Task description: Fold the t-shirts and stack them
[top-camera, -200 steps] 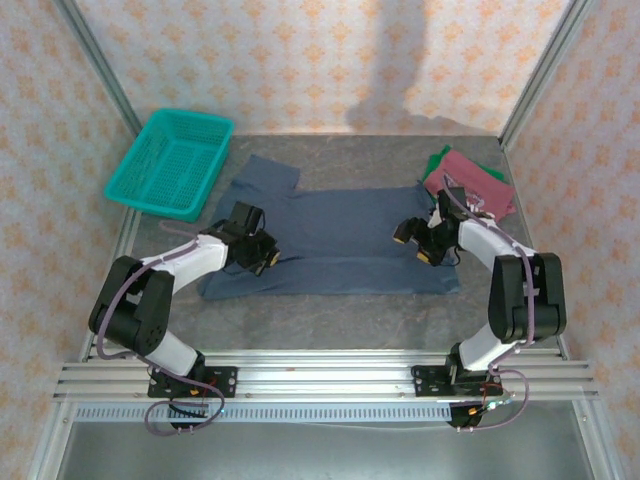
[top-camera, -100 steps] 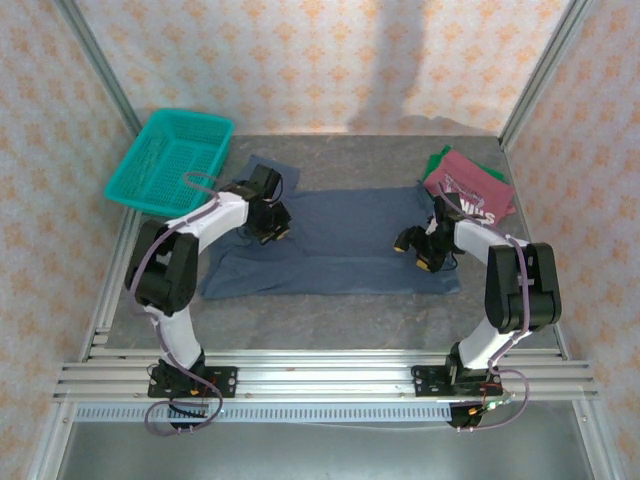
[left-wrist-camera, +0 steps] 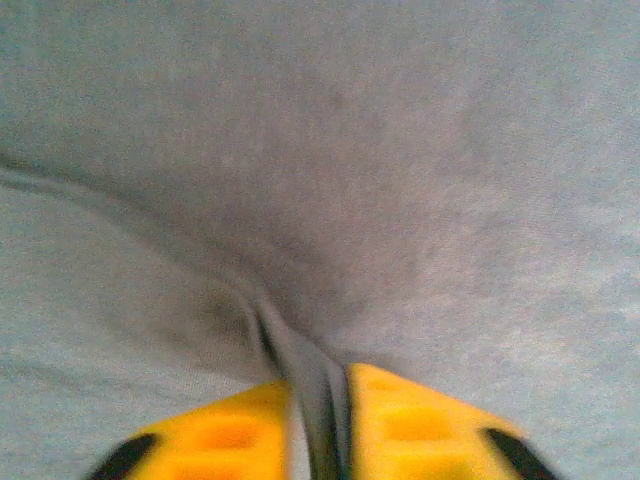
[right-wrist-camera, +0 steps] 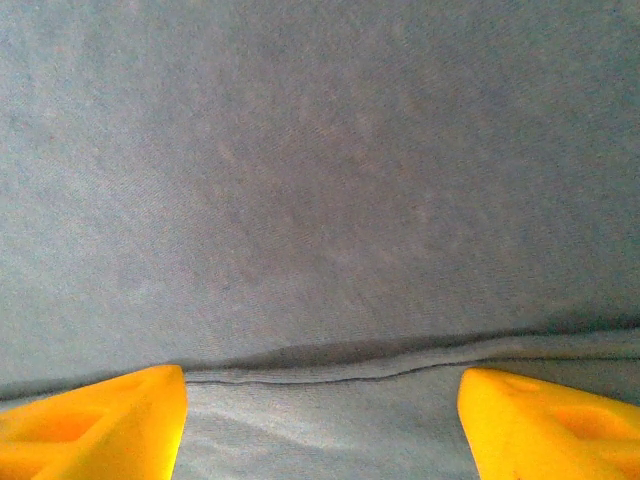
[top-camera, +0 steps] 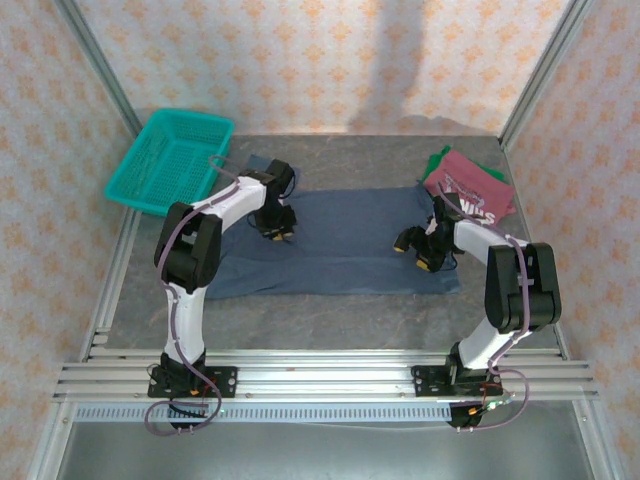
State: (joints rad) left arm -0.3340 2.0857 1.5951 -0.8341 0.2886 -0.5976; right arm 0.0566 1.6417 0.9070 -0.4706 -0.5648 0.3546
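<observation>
Slate-blue t-shirt (top-camera: 340, 255) is lying across the middle of the surface (top-camera: 330, 315), seemingly doubled lengthwise but not yet folded small; my left hand (left-wrist-camera: 320, 425) is pinching a ridge of its cloth; my right hand (top-camera: 420, 250) is hovering spread wide over its hem; the dark red t-shirt (top-camera: 472, 192) is sitting folded on the green t-shirt (top-camera: 437, 160) far right, awaiting this one; the teal basket (top-camera: 170, 160), far left, is blocking nothing.

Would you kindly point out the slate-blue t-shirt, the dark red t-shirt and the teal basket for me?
slate-blue t-shirt (top-camera: 345, 252): top external view, bare middle of its body.
dark red t-shirt (top-camera: 466, 174): top external view, cloth above the white lettering.
teal basket (top-camera: 172, 165): top external view, its mesh floor.
</observation>
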